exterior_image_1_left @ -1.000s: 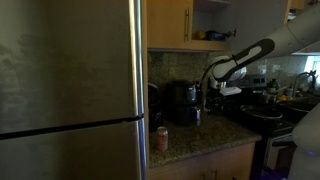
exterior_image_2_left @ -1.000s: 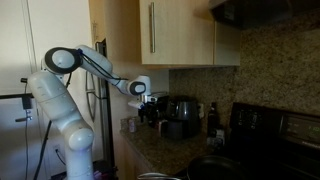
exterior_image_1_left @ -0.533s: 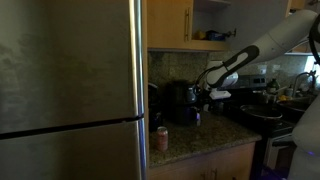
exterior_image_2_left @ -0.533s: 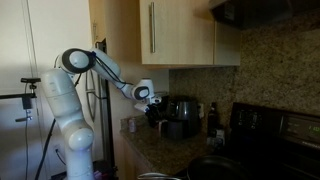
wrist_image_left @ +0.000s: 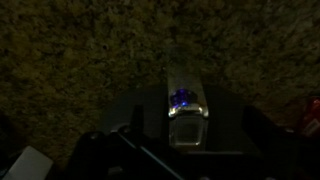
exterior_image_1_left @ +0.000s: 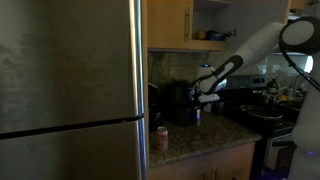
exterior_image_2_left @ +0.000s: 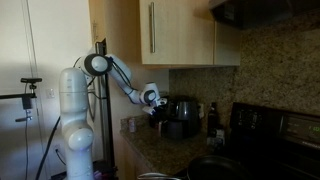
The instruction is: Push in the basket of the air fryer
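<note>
The black air fryer [exterior_image_1_left: 180, 103] stands on the granite counter against the backsplash, and it shows in both exterior views [exterior_image_2_left: 182, 116]. Its basket [exterior_image_2_left: 178, 128] forms the dark front face, and I cannot make out how far it sticks out. My gripper [exterior_image_1_left: 203, 98] hangs just in front of the fryer, close to the basket's front [exterior_image_2_left: 160, 106]. In the wrist view I look down on the fryer's dark body [wrist_image_left: 150, 150] and a silvery handle [wrist_image_left: 186, 120] with a small blue glint. My fingers are dim in the dark there, but they are wide open.
A steel fridge [exterior_image_1_left: 70, 90] fills one side. A red can [exterior_image_1_left: 161, 138] stands near the edge of the granite counter [exterior_image_1_left: 205, 135]. A black stove [exterior_image_2_left: 275, 130] with pots lies beyond the fryer. Wooden cupboards [exterior_image_2_left: 180, 35] hang overhead.
My arm has reached further in. The gripper has moved lower and closer to the air fryer's front over the last second.
</note>
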`<state>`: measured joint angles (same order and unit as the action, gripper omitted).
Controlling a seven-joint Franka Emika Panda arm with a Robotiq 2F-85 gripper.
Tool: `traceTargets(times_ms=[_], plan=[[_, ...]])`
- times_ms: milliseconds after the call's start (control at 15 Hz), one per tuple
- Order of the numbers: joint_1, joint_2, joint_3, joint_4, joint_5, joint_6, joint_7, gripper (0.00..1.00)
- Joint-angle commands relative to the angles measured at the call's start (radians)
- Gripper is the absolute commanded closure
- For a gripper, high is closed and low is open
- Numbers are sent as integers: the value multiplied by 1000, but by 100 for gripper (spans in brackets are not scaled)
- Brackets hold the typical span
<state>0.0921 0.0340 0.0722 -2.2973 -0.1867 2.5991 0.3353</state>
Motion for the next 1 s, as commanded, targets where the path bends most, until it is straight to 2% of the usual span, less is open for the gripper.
traceTargets(times_ms=[0, 200, 333, 600, 933], plan=[[2, 12, -3, 12, -3, -2, 9, 0], [3, 11, -2, 12, -1, -2, 8, 0], [-7, 60, -14, 48, -11, -30, 21, 0], [-4, 150, -38, 122, -1, 29, 22, 0], [27, 239, -70, 233, -61, 103, 40, 0]])
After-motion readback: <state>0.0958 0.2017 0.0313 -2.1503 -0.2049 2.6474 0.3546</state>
